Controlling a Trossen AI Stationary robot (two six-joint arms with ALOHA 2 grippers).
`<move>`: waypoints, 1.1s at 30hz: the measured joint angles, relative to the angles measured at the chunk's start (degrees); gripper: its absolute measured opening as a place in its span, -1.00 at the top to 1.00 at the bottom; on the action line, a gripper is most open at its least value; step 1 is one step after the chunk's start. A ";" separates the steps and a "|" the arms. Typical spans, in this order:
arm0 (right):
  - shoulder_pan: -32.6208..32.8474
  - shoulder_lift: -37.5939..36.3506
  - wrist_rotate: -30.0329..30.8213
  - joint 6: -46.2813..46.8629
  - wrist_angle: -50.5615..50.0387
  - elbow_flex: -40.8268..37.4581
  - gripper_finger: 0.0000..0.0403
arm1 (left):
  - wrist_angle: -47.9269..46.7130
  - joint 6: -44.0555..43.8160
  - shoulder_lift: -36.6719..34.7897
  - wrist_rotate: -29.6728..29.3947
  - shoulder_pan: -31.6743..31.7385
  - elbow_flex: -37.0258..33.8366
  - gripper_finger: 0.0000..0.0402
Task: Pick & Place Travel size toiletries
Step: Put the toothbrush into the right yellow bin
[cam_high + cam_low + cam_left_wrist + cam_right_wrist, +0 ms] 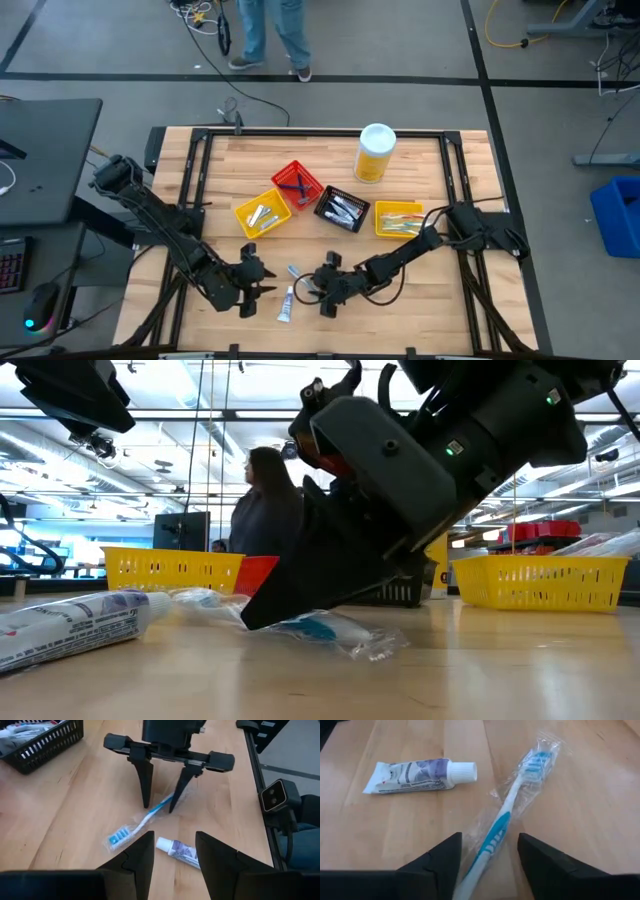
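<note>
The right gripper point(322, 289) is low over the desk point(420, 320), near the front edge and about the middle. Its jaws are spread, with one finger point(145, 780) on each side of the toothbrush point(506, 815), and the tips are down at the wood. The toothbrush is blue and white and lies flat in a clear wrapper point(176, 796). The fingers stand around its handle, and its brush end points away toward the left arm. They are not squeezing it. A small white tube point(420, 775) with a white cap lies flat just beside the toothbrush, a bit closer to the front edge, and the two do not touch. The left gripper point(252, 271) waits near the front edge, left of the toothbrush. Its jaws are spread too and hold nothing. Farther back, around the middle of the desk, sit four little bins in a bent row. The left yellow bin point(261, 213) holds small silver things. The red bin point(297, 185) holds something blue. The black bin point(342, 208) holds pale things. The right yellow bin point(398, 219) holds slim pale things. A big yellow bottle point(374, 153) with a white lid stands upright near the back edge. A person point(271, 30) stands on the floor past the back of the desk.
</note>
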 joint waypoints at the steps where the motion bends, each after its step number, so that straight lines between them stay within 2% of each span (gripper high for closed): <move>1: -0.16 0.00 -0.07 -0.03 -0.14 0.00 0.08 | 0.01 0.01 0.00 0.12 0.00 0.00 0.24; 7: -1.61 -0.41 -1.33 2.46 -1.96 0.02 0.46 | 0.02 -0.20 0.00 0.20 0.01 0.00 0.24; 14: -2.68 -3.32 -1.84 3.33 -6.05 -0.31 0.78 | 0.03 -0.44 0.00 0.20 0.00 0.00 0.24; 20: -2.85 -8.47 -1.34 3.27 -14.59 -0.31 0.84 | 0.00 -0.36 0.00 0.19 0.01 0.00 0.24; 26: -2.80 -16.80 -1.50 3.15 -24.63 -0.24 0.84 | 0.69 -0.03 0.00 -0.02 0.02 0.00 0.24; 33: -2.71 -27.77 -1.53 3.50 -44.01 -0.20 0.85 | 2.30 -0.03 0.00 0.45 0.01 0.00 0.24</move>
